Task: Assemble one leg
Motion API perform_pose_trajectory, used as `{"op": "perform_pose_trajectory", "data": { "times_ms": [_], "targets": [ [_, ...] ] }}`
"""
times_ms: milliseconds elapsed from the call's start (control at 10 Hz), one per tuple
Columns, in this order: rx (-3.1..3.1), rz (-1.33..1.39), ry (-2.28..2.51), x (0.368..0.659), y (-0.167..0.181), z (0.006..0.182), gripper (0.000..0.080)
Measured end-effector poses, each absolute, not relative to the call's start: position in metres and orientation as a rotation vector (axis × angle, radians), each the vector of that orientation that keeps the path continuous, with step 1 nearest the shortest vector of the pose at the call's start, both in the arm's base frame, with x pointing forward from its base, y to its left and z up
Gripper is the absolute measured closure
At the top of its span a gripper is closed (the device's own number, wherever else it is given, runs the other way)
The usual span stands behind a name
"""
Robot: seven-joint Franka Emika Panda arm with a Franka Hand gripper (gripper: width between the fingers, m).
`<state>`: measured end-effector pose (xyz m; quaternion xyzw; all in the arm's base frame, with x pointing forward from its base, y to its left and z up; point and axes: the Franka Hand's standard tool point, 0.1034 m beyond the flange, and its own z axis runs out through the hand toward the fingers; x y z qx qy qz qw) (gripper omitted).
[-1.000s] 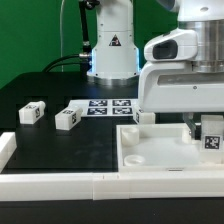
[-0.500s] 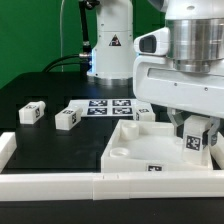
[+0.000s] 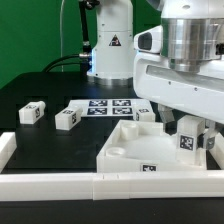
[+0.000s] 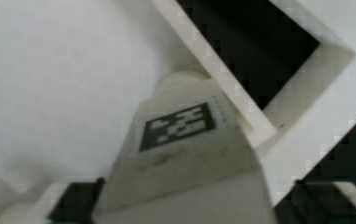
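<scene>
Over at about four o'clock in the exterior view I see my gripper (image 3: 192, 142) clamped around the leg (image 3: 188, 143), its two dark fingers (image 3: 205, 133) pressed to either side of the white block with the square tag facing the camera. That leg hangs upright above the near right corner of the large white panel (image 3: 140, 152), which sits tilted, its near edge resting on the white rail (image 3: 60, 186) along the front of the table; I cannot tell whether the leg's lower end touches the panel. From the wrist view the leg (image 4: 189, 150) runs straight out from between my fingertips (image 4: 77, 198), tag visible on its face, its tip inside the panel's raised rim (image 4: 228, 75), with the dark table beyond. At nine o'clock from the panel, two loose legs lie on the black mat: one near the left edge (image 3: 31, 112) and one just beside it towards the centre (image 3: 67, 118). Behind them, at roughly eleven o'clock, lies the marker board (image 3: 105, 105) flat on the table. Another small white leg (image 3: 146, 115) sits at the panel's far edge, partly hidden by the arm
</scene>
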<state>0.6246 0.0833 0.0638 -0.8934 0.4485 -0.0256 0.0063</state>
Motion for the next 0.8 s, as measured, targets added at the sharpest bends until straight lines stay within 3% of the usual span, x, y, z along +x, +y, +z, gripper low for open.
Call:
{"op": "perform_pose_trajectory", "data": {
  "times_ms": [100, 200, 800],
  "targets": [
    [-2.796, -0.08, 1.403, 0.6246, 0.0833, 0.0637, 0.0183],
    [-2.796, -0.08, 1.403, 0.6246, 0.0833, 0.0637, 0.016],
    [-2.796, -0.08, 1.403, 0.6246, 0.0833, 0.0637, 0.015]
  ]
}}
